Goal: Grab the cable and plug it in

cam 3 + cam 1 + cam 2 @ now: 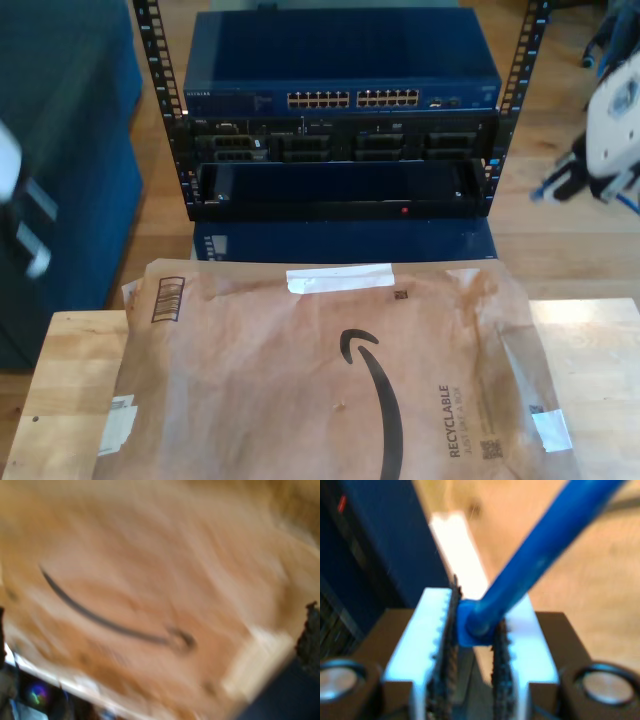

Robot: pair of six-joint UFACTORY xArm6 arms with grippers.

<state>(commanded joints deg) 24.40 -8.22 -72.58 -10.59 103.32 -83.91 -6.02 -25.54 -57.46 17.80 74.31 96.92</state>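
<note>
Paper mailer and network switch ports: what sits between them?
In the exterior view, a dark open rack bay lies between the mailer and the switch ports.

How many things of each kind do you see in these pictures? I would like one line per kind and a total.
Blue cable, held in my second gripper: 1
Brown paper mailer: 1
Blue network switch in the rack: 1
Wooden table: 1
Total: 4
</note>
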